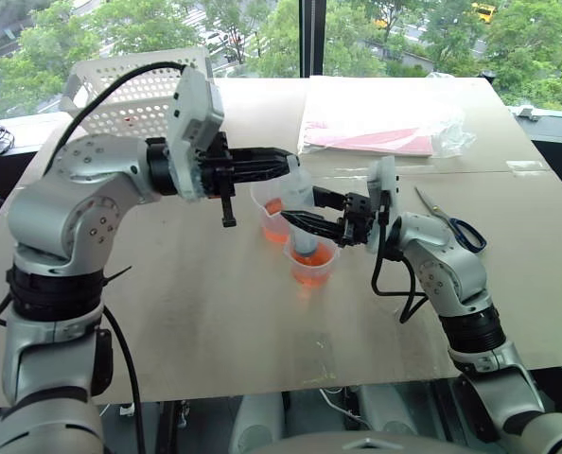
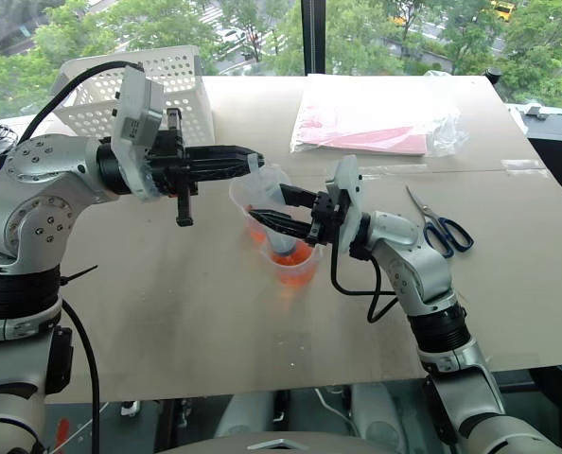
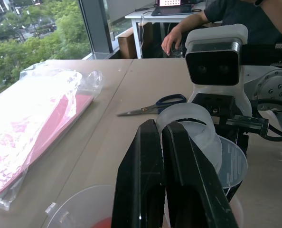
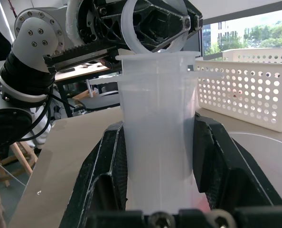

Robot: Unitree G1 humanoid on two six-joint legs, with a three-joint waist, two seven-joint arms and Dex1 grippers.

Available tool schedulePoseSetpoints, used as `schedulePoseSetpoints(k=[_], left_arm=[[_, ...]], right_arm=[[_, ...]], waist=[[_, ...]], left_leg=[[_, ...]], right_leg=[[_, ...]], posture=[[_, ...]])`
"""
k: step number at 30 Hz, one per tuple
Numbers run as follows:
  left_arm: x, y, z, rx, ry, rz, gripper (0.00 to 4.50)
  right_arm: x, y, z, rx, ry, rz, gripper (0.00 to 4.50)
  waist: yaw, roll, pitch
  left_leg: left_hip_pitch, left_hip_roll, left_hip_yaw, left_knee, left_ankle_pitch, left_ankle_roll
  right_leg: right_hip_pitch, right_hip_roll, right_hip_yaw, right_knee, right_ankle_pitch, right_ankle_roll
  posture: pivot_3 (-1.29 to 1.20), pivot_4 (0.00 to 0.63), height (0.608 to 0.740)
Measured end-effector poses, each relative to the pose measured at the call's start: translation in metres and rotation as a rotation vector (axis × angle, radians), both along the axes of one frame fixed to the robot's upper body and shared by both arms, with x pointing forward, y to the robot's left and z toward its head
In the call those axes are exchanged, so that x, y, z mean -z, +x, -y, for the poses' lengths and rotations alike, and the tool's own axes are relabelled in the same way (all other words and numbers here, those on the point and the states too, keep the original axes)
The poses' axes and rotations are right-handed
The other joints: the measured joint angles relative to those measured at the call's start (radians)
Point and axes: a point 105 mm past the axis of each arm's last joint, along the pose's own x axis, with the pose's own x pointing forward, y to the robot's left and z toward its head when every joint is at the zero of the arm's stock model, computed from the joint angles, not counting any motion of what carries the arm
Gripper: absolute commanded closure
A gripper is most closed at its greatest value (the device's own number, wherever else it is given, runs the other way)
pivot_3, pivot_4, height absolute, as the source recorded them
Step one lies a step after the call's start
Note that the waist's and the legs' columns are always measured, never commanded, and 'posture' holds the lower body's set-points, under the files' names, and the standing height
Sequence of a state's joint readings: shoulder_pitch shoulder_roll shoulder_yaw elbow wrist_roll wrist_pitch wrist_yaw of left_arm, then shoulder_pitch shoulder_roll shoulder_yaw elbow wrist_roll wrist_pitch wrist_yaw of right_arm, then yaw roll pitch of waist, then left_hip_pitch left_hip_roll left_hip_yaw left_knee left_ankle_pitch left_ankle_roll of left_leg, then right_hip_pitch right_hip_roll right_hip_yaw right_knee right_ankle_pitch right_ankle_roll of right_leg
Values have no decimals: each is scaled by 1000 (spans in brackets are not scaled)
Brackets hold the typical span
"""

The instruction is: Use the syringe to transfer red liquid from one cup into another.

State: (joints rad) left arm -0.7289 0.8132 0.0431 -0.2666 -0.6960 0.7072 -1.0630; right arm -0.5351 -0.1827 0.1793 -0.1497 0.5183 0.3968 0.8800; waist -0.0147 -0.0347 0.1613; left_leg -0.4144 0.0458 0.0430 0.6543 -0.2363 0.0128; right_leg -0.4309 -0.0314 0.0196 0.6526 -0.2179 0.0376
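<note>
Left eye view puts the syringe upright at the middle of the table, its lower end down inside the near cup, which holds a shallow pool of the red liquid. The far cup stands just beside it, at about eleven o'clock from the near one, with red liquid in its bottom too.

The right gripper reaches in from three o'clock with its fingers clenched on the syringe barrel, one on each flank. The left gripper comes across from nine o'clock, its fingers pressed together; they seem to pinch the pale plunger top, though I cannot see the contact itself.

What worries me from here is the plunger stroke. If the left arm pulls or pushes off the barrel's line, the syringe could twist in the right fingers, and the nozzle might lever against the cup wall. Both cups are light and stand almost touching, so tipping one would likely upset the other and spill red across the table. A fast stroke could also splash liquid over the rim. The scissors, lying at three o'clock, are well apart and pose no trouble.
</note>
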Motion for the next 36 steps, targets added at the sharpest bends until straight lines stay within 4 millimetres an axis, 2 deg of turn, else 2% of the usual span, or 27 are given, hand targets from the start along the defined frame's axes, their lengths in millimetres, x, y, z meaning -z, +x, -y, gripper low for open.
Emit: schedulePoseSetpoints(k=[9, 19, 22, 29, 33, 36], left_arm=[[1, -2, 1, 8, -14, 21, 4500], [-11, -8, -1, 4, -116, 17, 4500], [-13, -13, -2, 14, -146, -14, 3528], [-25, -20, -9, -17, -257, -51, 121], [-37, -29, -23, -82, -348, -42, 83], [-26, -37, -29, -145, -375, -80, 83]], right_arm=[[0, -1, -1, -5, -6, -8, 3057], [-12, -5, 1, -11, 22, 32, 3057], [-15, -5, 2, -12, 23, 44, 3058], [-29, -3, 5, 1, 51, 74, 3058], [-45, 3, 12, 40, 89, 77, 3059], [-69, 5, 23, 90, 63, 92, 3059]], waist=[[0, 0, 0], [-1, 0, 0], [-1, 0, 0], [-1, 0, 0], [-3, 0, 0], [-2, 0, 0]], left_leg=[[0, 0, 0, 0, 0, 0], [0, 0, 0, 0, 0, 0], [0, 0, 0, 0, 0, 0], [0, 0, -1, 0, 0, 0], [0, 0, -2, 0, 0, 0], [0, 0, -4, 0, 0, 0]], right_leg=[[0, 0, 0, 0, 0, 0], [0, 0, 0, 0, 0, 0], [0, 0, 0, 0, 0, 0], [0, -1, 0, 1, 0, 0], [0, -1, 0, 1, 0, 0], [0, -2, 0, 1, 0, 0]], posture=[[0, 150, 740], [0, 150, 740], [0, 150, 740], [0, 150, 740], [0, 150, 740], [0, 150, 740]])
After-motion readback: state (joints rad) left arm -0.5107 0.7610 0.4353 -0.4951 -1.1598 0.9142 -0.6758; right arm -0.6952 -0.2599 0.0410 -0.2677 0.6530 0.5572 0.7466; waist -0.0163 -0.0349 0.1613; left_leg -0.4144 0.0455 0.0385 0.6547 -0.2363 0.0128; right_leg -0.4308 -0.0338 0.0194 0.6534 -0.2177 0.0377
